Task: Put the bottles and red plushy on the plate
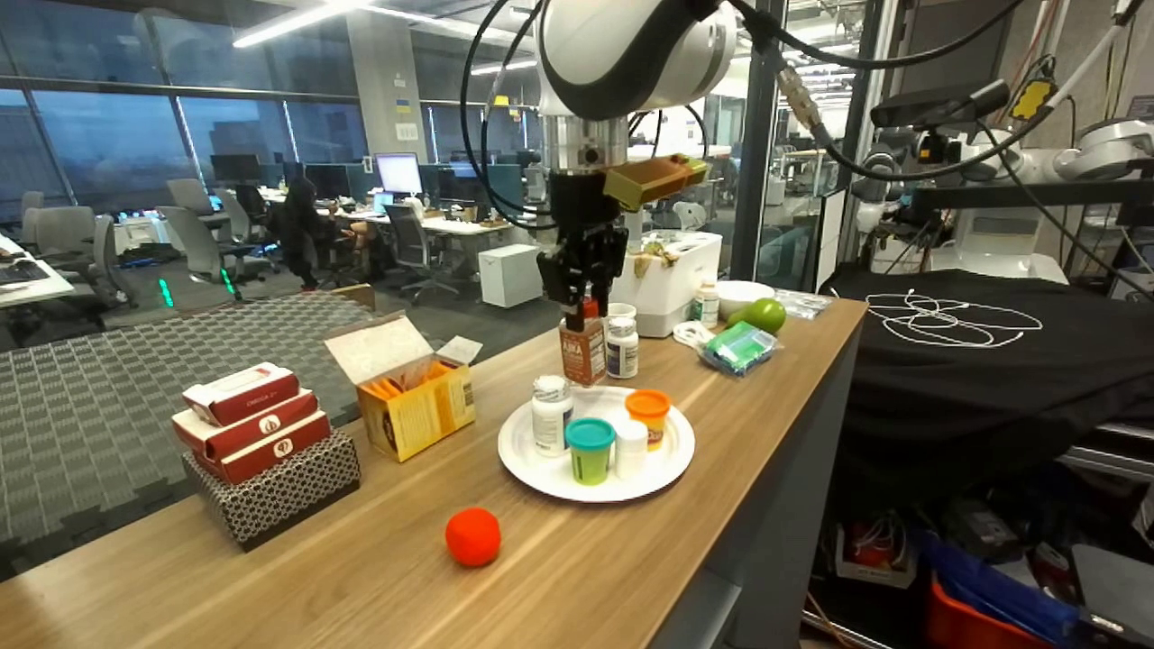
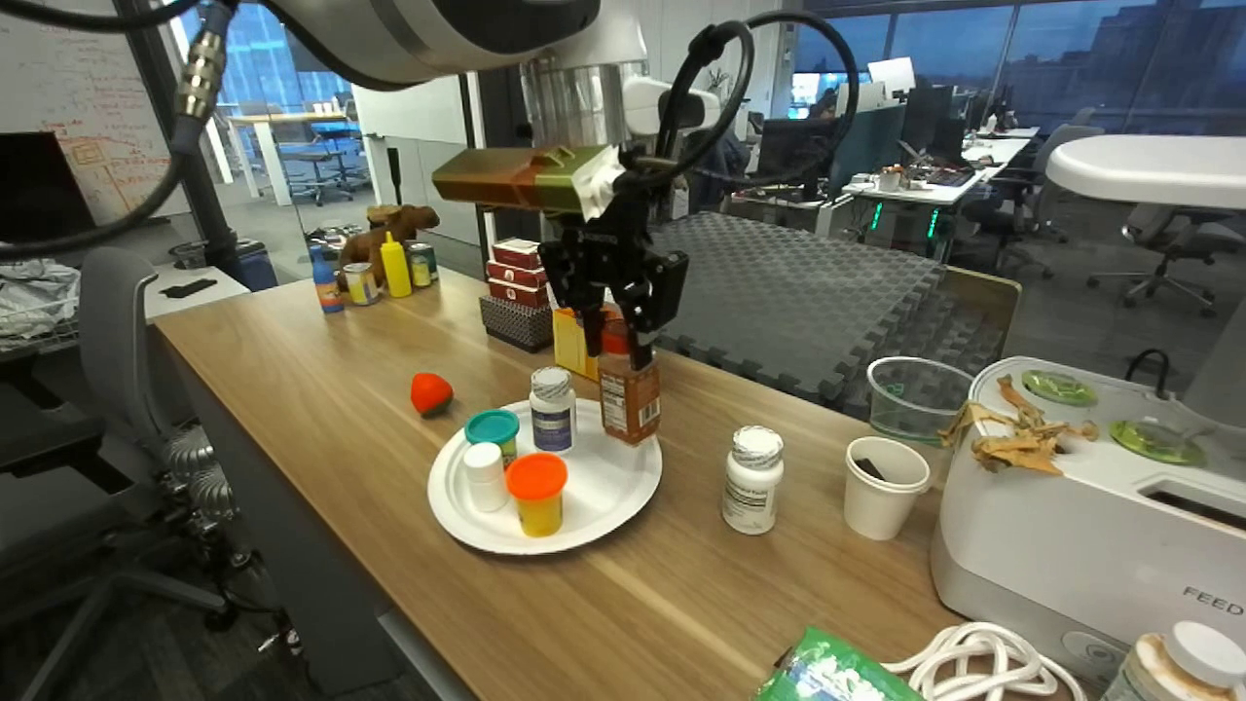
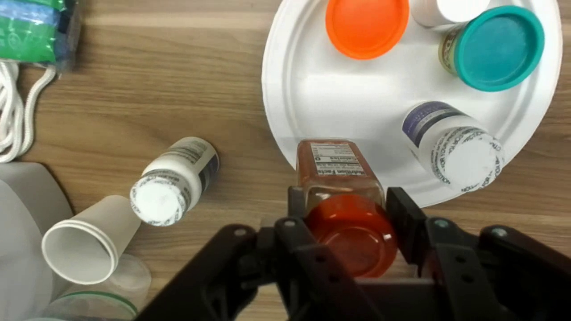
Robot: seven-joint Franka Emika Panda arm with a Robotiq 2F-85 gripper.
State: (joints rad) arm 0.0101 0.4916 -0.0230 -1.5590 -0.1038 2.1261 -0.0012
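Note:
The plate point(image 1: 532, 473) holds several bottles: a white bottle point(image 2: 553, 414), a teal-capped jar point(image 1: 590, 455), an orange-capped jar point(image 2: 537, 501) and a small white bottle point(image 1: 631, 455). My gripper point(image 3: 347, 203) is shut on the red-capped, reddish-brown bottle point(image 3: 337, 165), fingers on both sides near its cap. That bottle is slightly tilted, its base at or just above the plate's rim; contact cannot be told. Another white bottle point(image 2: 751, 487) stands on the table beside the plate. The red plushy point(image 1: 472, 537) lies on the table apart from the plate, out of the wrist view.
A yellow open box point(image 1: 419, 415) and stacked red-and-white boxes on a basket point(image 1: 279, 487) stand along the table edge. A paper cup point(image 2: 884, 487), a white machine point(image 2: 1100, 526), a green packet point(image 1: 739, 347) and a white cord point(image 3: 26, 107) lie on the opposite side.

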